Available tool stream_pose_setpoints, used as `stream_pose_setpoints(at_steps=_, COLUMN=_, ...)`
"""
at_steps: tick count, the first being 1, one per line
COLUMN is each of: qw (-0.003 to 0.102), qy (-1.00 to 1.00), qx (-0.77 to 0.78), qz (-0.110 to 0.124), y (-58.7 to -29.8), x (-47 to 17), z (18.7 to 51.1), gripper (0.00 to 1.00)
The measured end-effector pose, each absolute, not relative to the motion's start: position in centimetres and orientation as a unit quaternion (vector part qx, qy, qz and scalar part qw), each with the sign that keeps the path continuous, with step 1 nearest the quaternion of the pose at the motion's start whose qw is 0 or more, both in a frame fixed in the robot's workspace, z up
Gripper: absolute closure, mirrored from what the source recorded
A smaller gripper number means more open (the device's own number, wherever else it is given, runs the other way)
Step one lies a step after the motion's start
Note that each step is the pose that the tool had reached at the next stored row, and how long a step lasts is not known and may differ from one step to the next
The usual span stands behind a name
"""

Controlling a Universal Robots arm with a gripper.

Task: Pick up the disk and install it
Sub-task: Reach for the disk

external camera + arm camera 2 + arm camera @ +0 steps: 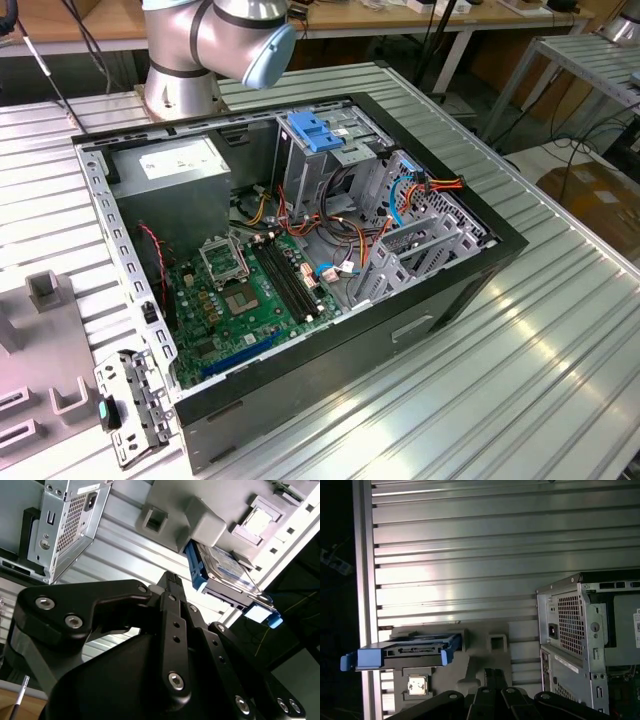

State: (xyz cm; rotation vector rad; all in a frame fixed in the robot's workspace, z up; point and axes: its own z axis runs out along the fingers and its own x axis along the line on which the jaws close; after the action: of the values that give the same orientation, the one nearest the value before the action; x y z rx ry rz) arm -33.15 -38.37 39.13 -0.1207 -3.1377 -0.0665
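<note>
Status: black 2-finger gripper (pixel 170 577), jaws pressed together on nothing, apart from disk (pixel 225 575) | Disk: flat dark hard drive in bright blue plastic rails, on edge in grey moulded holder (pixel 200 520) near open black computer case (pixel 430 310) | Risk: closed jaws could knock it over; pinching 1 blue end tab could let it twist loose.

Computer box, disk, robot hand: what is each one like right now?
Computer case: lying on its side, cover off, insides showing.
Disk: sitting in the grey holder, not picked up yet.
Hand: apart from the disk, not touching it.
Pale blue bracket: in place on the drive cage inside the case.
</note>
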Motion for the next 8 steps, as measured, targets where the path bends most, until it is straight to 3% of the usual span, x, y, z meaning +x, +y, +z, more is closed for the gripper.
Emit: stream_pose_setpoints(at_steps=8, qw=0.000, qy=-0.999, qx=-0.038, qz=-0.021, y=-38.3, x=-34.4, z=39.1, gripper=0.89)
